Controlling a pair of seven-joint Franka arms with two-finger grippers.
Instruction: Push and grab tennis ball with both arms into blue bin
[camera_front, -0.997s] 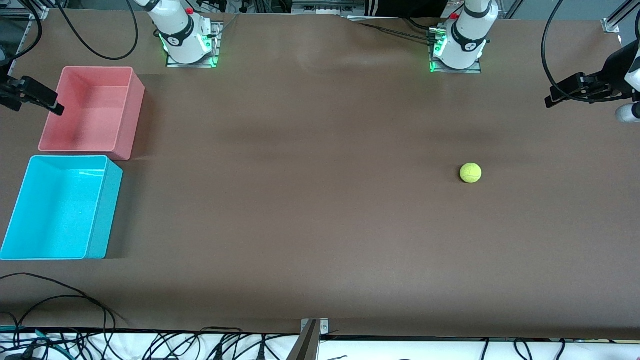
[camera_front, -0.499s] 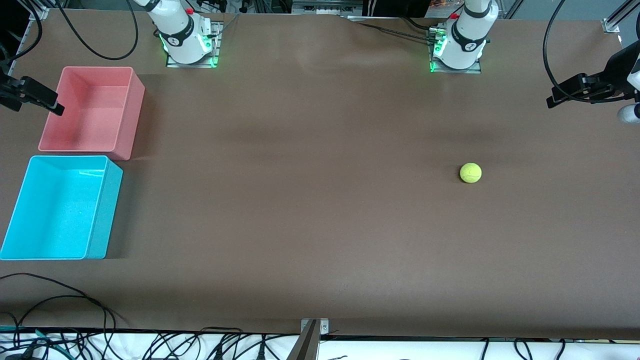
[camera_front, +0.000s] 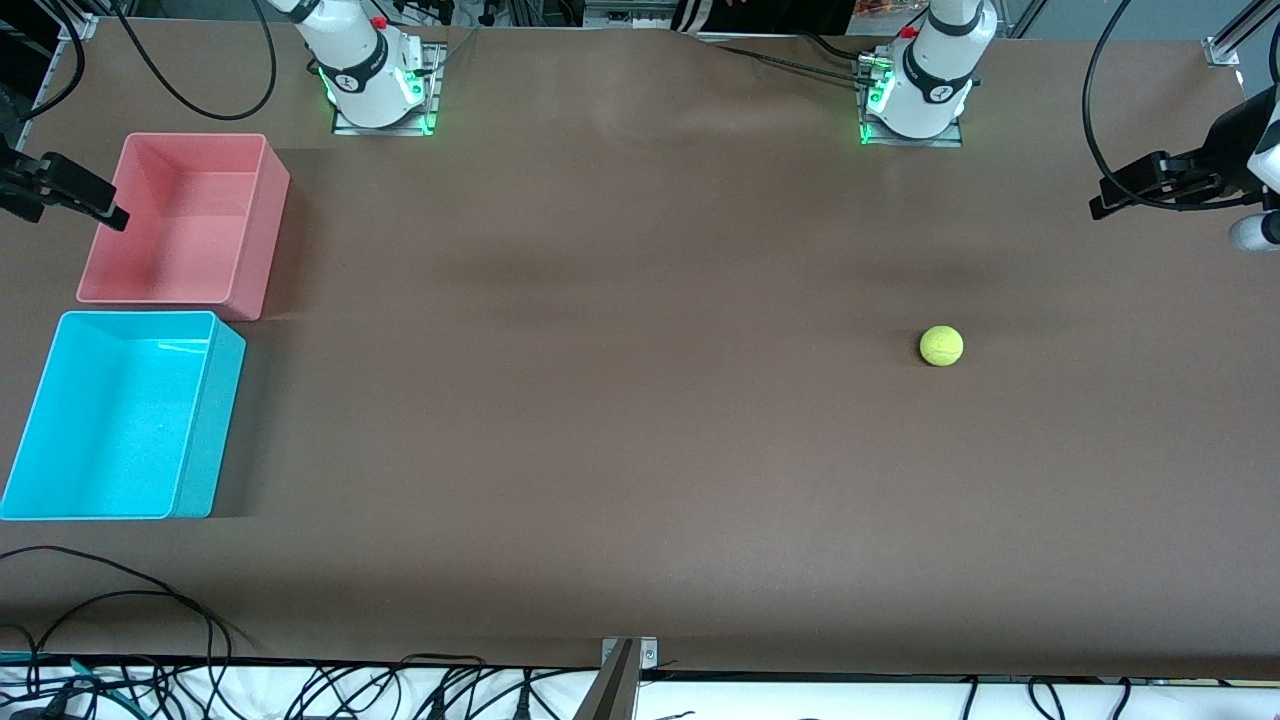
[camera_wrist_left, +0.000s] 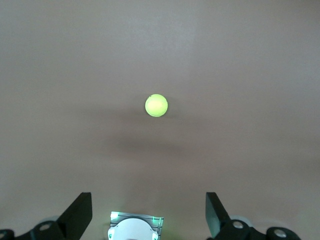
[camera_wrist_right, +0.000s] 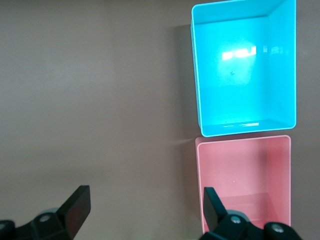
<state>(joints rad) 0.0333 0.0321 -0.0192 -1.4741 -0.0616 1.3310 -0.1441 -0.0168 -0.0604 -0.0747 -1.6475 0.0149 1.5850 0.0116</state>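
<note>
Yellow-green and fuzzy, the tennis ball (camera_front: 941, 345) sits alone on the brown table (camera_front: 620, 450), right of centre in the front view and toward the left arm's end. The blue bin (camera_front: 195, 420) stands at the lower left of that frame, at the right arm's end, just beside the pink bin (camera_front: 255, 230) and nearer the front camera than it.

The left gripper (camera_front: 1110, 197) hangs at the upper right edge of the frame, over the table's end, its fingers spread wide with nothing between them; the left wrist view shows the ball in line with the gap between the fingers (camera_wrist_left: 80, 212), well apart from them. The right gripper (camera_front: 105, 212) hovers at the upper left edge, over the rim of the pink bin, likewise open and empty, and waits.

What the coming move seems to turn on is this: the ball lies far closer to the left gripper than to the right, and the bin lies across the table from the ball. A push from the left arm would likely have to send the ball toward the frame's left, into the right arm's reach.
</note>
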